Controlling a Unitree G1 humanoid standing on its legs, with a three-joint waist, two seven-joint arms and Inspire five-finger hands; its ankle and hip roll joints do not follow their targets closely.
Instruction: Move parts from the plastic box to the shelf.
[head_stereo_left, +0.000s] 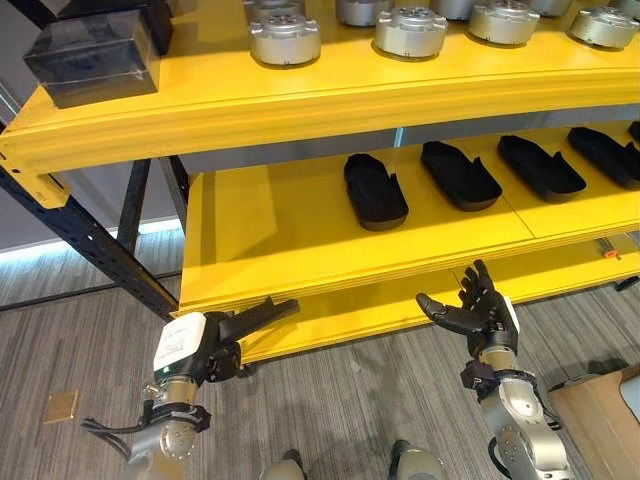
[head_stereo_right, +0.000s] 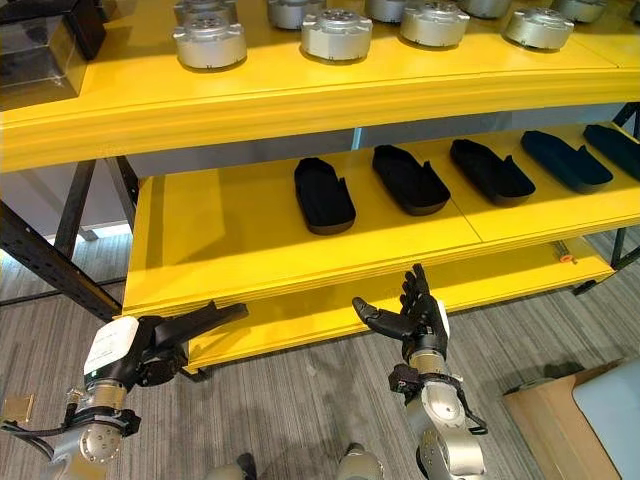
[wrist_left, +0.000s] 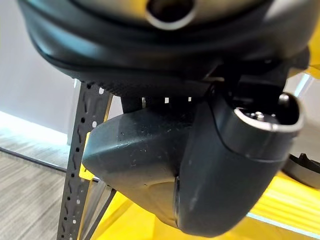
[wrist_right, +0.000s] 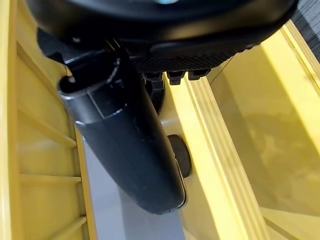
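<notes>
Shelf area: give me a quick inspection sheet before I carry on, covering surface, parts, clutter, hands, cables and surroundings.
Surface: yellow shelf, several tiers, on a dark frame.
Job's things: black parts in a row on the middle tier; round metal parts in a row on the upper tier. Plastic box: nothing seen.
Clutter: dark case at the upper tier's left end.
Hands: left robot hand mostly closed, holding a black part, fingers pointing at the lower shelf edge; right robot hand open, empty, palm facing left.
Cables: black cables on the left arm near its wrist.
Surroundings: grey wood-look floor; cardboard box at lower right.
</notes>
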